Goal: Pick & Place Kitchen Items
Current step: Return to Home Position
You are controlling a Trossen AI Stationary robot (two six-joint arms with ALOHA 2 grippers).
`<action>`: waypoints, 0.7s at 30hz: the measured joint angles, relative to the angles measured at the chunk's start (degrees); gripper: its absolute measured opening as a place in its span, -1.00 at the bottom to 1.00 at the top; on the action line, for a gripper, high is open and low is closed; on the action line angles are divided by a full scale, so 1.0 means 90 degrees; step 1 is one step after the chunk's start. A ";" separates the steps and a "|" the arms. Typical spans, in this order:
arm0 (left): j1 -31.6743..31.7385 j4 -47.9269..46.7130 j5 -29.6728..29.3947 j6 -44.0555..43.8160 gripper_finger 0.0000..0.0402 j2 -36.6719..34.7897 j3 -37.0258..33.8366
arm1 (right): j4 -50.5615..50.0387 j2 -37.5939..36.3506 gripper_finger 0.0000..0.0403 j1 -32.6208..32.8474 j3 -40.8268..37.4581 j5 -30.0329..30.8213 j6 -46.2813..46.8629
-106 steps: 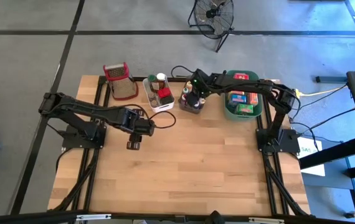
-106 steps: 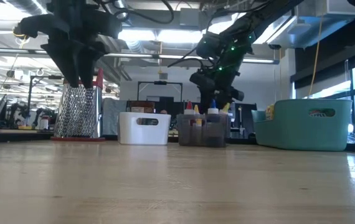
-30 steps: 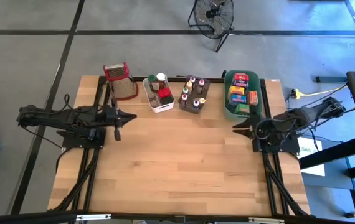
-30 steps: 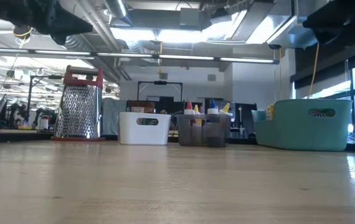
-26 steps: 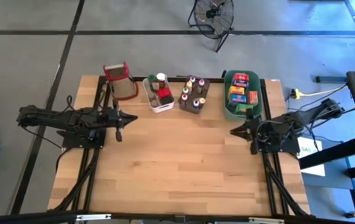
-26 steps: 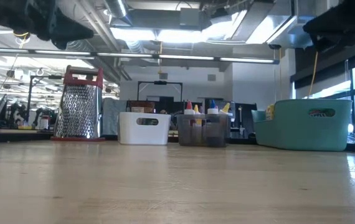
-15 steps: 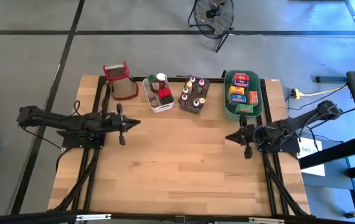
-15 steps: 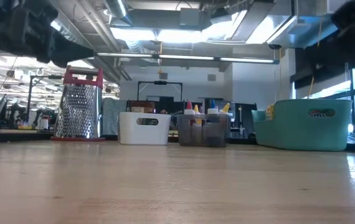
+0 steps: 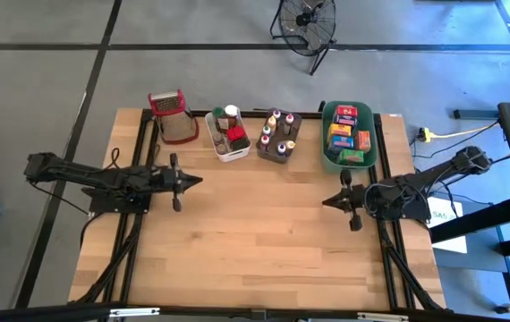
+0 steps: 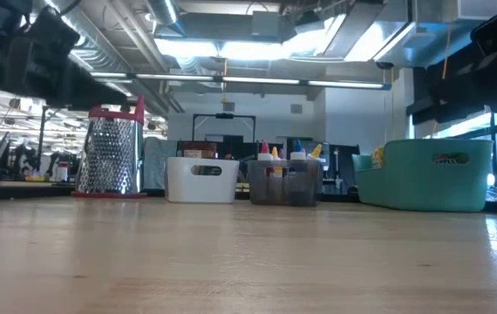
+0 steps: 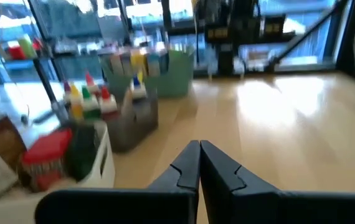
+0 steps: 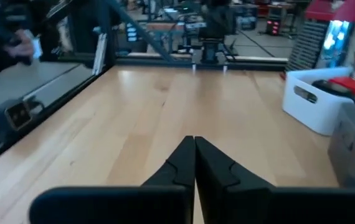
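The kitchen items stand in three tubs along the table's far edge. A white tub (image 9: pixel 230 134) holds jars and a red-capped thing, a dark grey tub (image 9: pixel 278 139) holds small bottles with coloured caps, and a green tub (image 9: pixel 350 136) holds colourful boxes. My left gripper (image 9: pixel 199 179) is shut and holds nothing. It lies level over the table's left part, pointing toward the middle, its closed fingertips (image 11: pixel 200 147) in front of the tubs. My right gripper (image 9: pixel 325 200) is shut and holds nothing. It sits over the right part, pointing toward the middle, fingertips (image 12: pixel 194 142) together.
A metal grater with a red top (image 9: pixel 173 116) stands at the far left of the tub row. Bare wooden table top (image 9: pixel 255 233) stretches between the two grippers and toward the near edge. A floor fan (image 9: pixel 307 22) stands beyond the table.
Both arms have risen higher over the table, my right gripper drawing well back from the tubs and both grippers settling nearly level. My right gripper has shut its fingers. The tubs and the items in them have kept still.
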 joint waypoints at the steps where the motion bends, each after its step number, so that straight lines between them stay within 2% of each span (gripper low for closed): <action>1: 0.0000 -0.0162 0.0000 -0.0001 -0.99 0.0000 0.0000 | -0.0020 0.0000 -0.97 -0.0030 0.0000 -0.0102 -0.0124; 6: 0.0000 -0.1032 -0.0037 -0.0212 -0.98 0.0000 0.0000 | -0.0308 0.0000 -0.97 -0.0159 0.0002 -0.0159 -0.0577; 10: 0.0000 -0.1059 -0.0027 -0.0368 -0.95 -0.0005 0.0000 | -0.0497 0.0002 -0.97 -0.0306 0.0002 -0.0015 -0.0657; 14: 0.0000 -0.1221 -0.0033 -0.0402 -0.95 0.0000 0.0000 | -0.0739 0.0007 -0.97 -0.0422 0.0005 0.0519 -0.0575; 21: 0.0000 -0.1221 -0.0050 -0.0688 -0.94 0.0000 0.0000 | -0.0734 0.0034 -0.97 -0.0481 0.0005 0.0569 -0.0522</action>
